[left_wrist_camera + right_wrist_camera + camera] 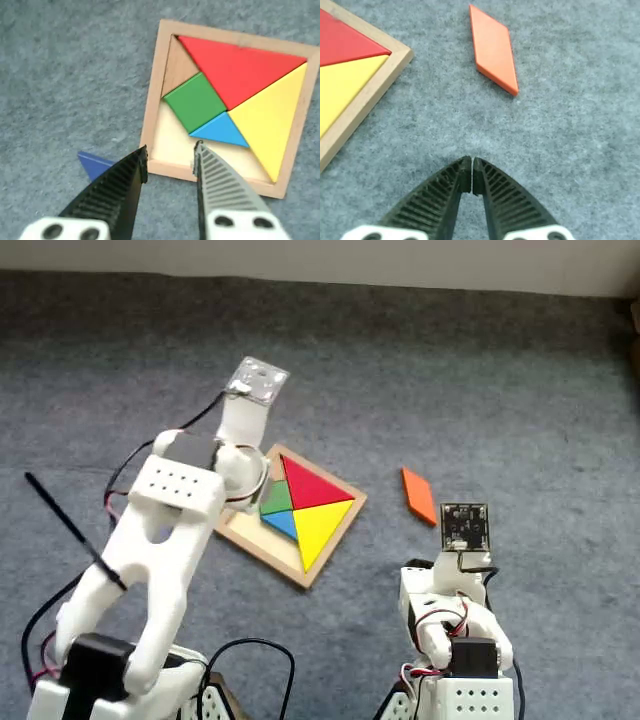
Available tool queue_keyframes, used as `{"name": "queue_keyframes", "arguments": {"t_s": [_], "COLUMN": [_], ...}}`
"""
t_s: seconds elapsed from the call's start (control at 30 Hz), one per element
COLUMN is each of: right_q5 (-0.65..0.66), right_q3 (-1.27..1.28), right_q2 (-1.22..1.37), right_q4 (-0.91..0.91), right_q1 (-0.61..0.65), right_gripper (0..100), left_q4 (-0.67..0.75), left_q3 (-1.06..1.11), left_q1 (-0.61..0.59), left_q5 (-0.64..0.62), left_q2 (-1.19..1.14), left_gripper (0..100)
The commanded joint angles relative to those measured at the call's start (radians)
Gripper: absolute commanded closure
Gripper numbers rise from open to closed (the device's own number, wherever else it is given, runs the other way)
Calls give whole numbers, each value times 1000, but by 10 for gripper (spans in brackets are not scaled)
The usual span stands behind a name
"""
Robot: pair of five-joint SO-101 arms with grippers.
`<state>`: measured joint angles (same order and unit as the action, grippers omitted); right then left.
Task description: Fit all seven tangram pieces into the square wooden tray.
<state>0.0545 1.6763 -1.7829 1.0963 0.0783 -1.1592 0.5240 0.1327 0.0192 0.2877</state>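
Tray (pixel 150 100) part-filled; blue triangle (pixel 95 162) beside it probably next.
Left claw (pixel 171 148) open over tray's rim; right claw (pixel 472 162) closed.

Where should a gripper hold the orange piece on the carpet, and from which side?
Grip the orange piece across its two long parallel edges, near the middle, coming down from above. It lies flat on the carpet, apart from the tray, so both edges are free. The right gripper, now shut, must open first.
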Motion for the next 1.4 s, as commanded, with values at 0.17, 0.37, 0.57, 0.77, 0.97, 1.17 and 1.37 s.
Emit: {"name": "queue_keyframes", "arguments": {"t_s": [0.17, 0.37, 0.57, 0.77, 0.97, 1.17, 1.37], "right_q5": [-5, -5, -5, -5, -5, -5, -5], "right_q3": [111, 111, 111, 111, 111, 111, 111], "right_q2": [-21, -21, -21, -21, -21, -21, -21], "right_q4": [-1, -1, -1, -1, -1, -1, -1], "right_q1": [-12, -12, -12, -12, -12, -12, -12], "right_gripper": [972, 972, 972, 972, 972, 972, 972], "left_q4": [-3, 92, 104, 123, 124, 51, -26], "left_q3": [142, 183, 191, 177, 96, -13, -131], "left_q1": [-209, -311, -329, -326, -323, -323, -323], "left_q5": [81, 81, 226, 301, 295, 295, 293], "left_q2": [44, -22, -110, -202, -289, -397, -506], "left_gripper": [766, 768, 769, 769, 769, 770, 840]}}
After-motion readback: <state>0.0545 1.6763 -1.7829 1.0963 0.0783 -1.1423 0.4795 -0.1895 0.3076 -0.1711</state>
